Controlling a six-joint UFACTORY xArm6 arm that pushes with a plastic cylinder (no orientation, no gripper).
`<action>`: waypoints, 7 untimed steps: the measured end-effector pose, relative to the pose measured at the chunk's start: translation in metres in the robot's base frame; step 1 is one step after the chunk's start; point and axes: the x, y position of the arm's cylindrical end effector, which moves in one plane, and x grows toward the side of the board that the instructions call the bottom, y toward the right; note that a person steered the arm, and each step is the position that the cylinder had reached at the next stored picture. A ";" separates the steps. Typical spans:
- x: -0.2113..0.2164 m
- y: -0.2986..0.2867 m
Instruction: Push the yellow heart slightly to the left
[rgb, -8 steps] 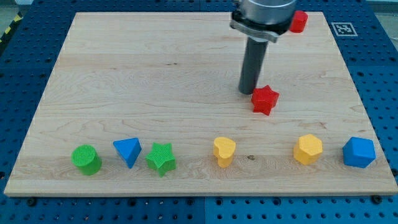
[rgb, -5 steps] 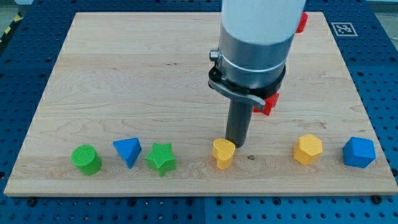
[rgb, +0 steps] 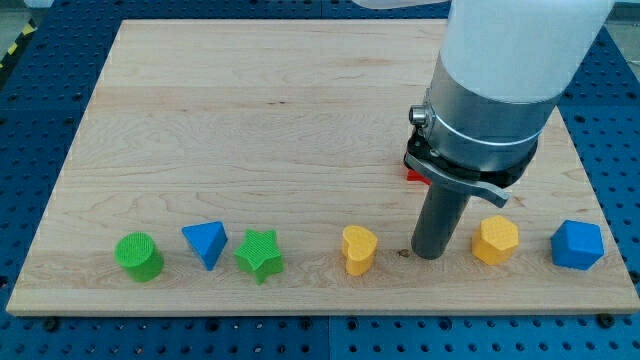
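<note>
Tip (rgb: 429, 256) between yellow heart (rgb: 359, 247) and yellow hexagon (rgb: 495, 240), touching neither, no fingers.

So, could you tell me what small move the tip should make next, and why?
Probably slide my tip toward the view's left into the yellow heart. The tip stands just right of the heart, apart from it, between it and the yellow hexagon, so a short leftward push should nudge the heart.
</note>
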 end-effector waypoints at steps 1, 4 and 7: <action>0.003 -0.012; 0.008 -0.045; 0.011 -0.031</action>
